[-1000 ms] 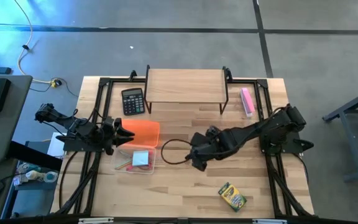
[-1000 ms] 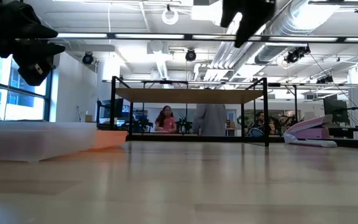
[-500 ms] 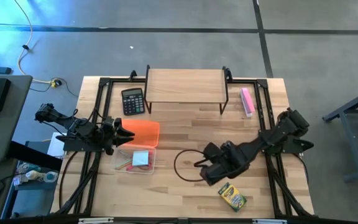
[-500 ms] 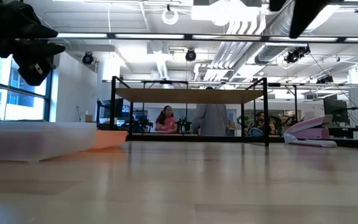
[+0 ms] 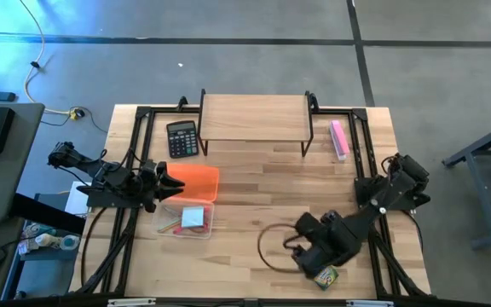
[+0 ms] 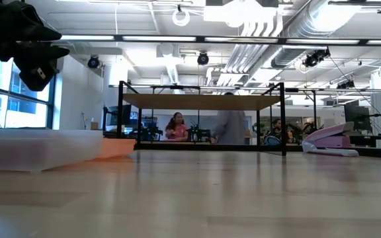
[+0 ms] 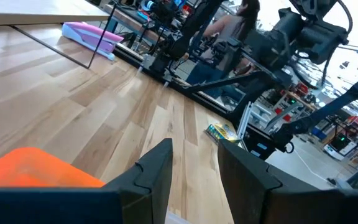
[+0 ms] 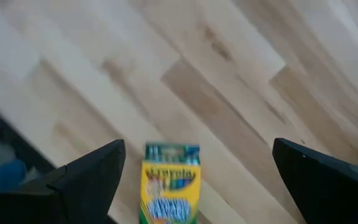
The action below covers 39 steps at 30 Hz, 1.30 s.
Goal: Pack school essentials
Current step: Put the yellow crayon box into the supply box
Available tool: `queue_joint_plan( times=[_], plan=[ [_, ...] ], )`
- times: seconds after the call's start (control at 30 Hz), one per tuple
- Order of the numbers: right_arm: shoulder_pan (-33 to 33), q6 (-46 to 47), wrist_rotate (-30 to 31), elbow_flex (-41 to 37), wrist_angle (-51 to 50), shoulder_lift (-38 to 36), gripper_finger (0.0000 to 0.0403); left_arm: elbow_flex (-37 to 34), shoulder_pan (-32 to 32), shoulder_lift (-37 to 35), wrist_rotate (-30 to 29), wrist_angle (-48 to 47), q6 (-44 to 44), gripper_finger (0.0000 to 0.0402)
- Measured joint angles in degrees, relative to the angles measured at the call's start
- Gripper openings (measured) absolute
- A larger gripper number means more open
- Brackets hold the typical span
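A yellow-green crayon box (image 5: 326,275) lies flat on the table near its front edge, at the right. My right gripper (image 5: 311,256) hangs above it, open wide and pointing down. In the right wrist view the box (image 8: 169,186) shows between the fingers, far below my right gripper (image 8: 199,149). A clear container (image 5: 186,219) at the left holds a light blue notepad (image 5: 193,217), pencils and small red items. My left gripper (image 5: 167,182) waits level at the table's left, open, beside an orange lid (image 5: 196,180).
A wooden shelf (image 5: 254,118) stands at the back, with a black calculator (image 5: 181,138) to its left and a pink stapler (image 5: 339,138) to its right. A dark cable loop (image 5: 271,247) hangs by the right arm. Bare wood fills the table's middle.
My right gripper has swung from the table's middle toward the near right corner, over the crayon box. It has rolled about its own axis on the way. Its fingers have stayed open.
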Motion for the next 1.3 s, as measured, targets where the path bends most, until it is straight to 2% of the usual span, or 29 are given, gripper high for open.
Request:
queue_joint_plan(
  times=[0.27,0.67,1.07,1.3],
  plan=[
    [7.1,1.8,-1.0,-0.4,-3.1,0.5,0.0399,0.0,0.0,0.0,0.0,0.0,0.0,0.0117],
    [13.7,9.9,-1.7,-14.0,13.2,-0.3,0.0399,0.0,0.0,0.0,0.0,0.0,0.0,0.0117],
    [15.4,11.8,-1.8,-24.6,30.6,-0.4,0.0399,0.0,0.0,0.0,-0.2,0.0,0.0,0.0117],
    [15.4,11.1,-2.2,-28.3,35.7,-0.4,0.0399,0.0,0.0,0.0,-0.2,0.0,0.0,0.0117]
  ],
)
